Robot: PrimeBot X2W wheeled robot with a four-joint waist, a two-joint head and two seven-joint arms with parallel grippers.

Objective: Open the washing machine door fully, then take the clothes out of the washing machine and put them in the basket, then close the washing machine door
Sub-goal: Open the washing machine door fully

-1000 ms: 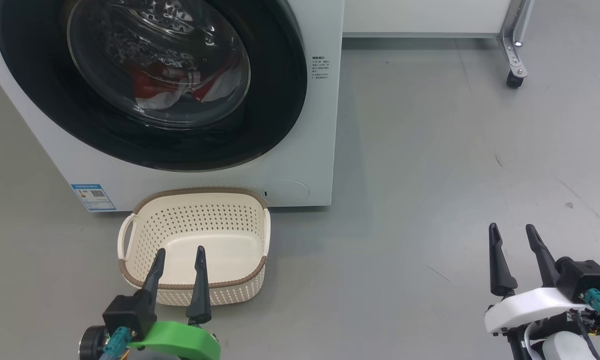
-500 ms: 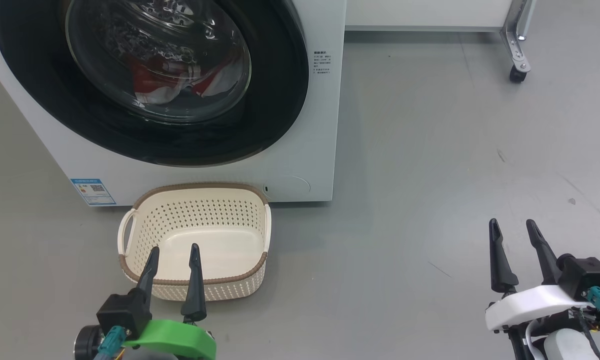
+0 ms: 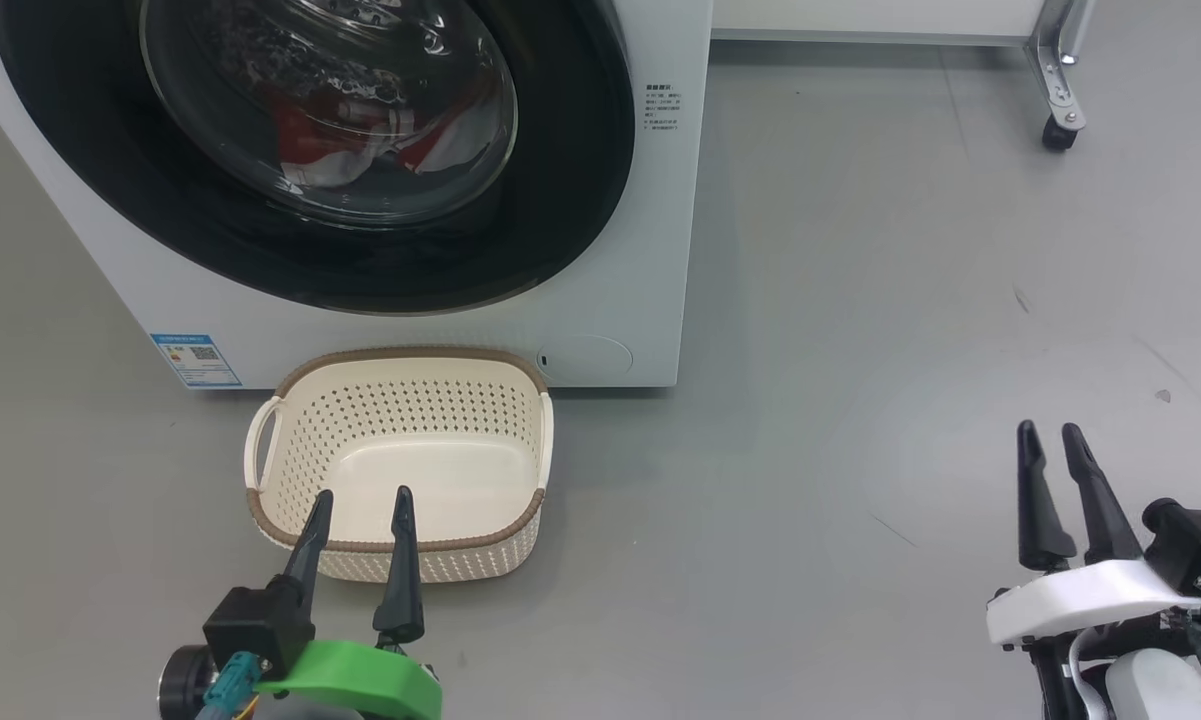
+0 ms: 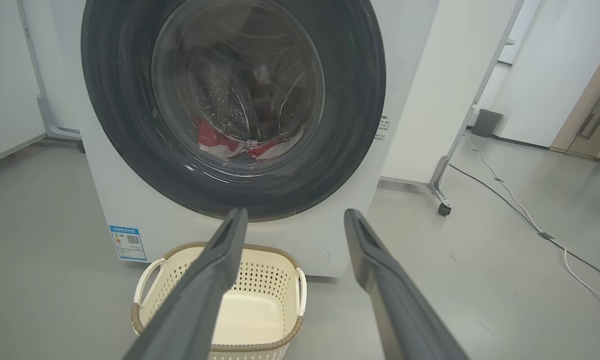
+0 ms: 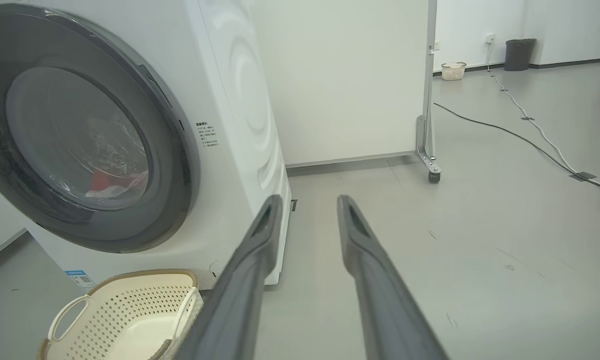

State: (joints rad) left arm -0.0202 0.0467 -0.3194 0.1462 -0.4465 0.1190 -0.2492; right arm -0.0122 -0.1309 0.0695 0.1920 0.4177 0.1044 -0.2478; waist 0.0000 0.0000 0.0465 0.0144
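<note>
1. Low on the left of the head view, left gripper (image 3: 362, 494): fingers spread wide, nothing between them, tips pointing at the washing machine.
2. Left fingertips overlap the near rim of the basket (image 3: 410, 351) in the head view; cannot tell contact from that angle. Left wrist view puts the basket below and between the fingers.
3. Right gripper (image 3: 1049, 427), low right: fingers apart with a narrow gap, holding nothing, over bare floor (image 3: 860, 300), well apart from the basket and the machine.
4. Basket sits on the floor just in front of the washing machine (image 3: 650, 250), back rim near the machine's base, left of the round service cap. Its bare cream bottom shows.
5. Washing machine door (image 3: 580, 150): shut, black rim flat against the white front.
6. Clothes (image 3: 295, 130): red and white, inside the drum, seen through the door glass, low in the window.
7. Blue label (image 3: 196, 360) at the machine's lower left corner; a wheeled metal leg (image 3: 1060, 100) far right.
</note>
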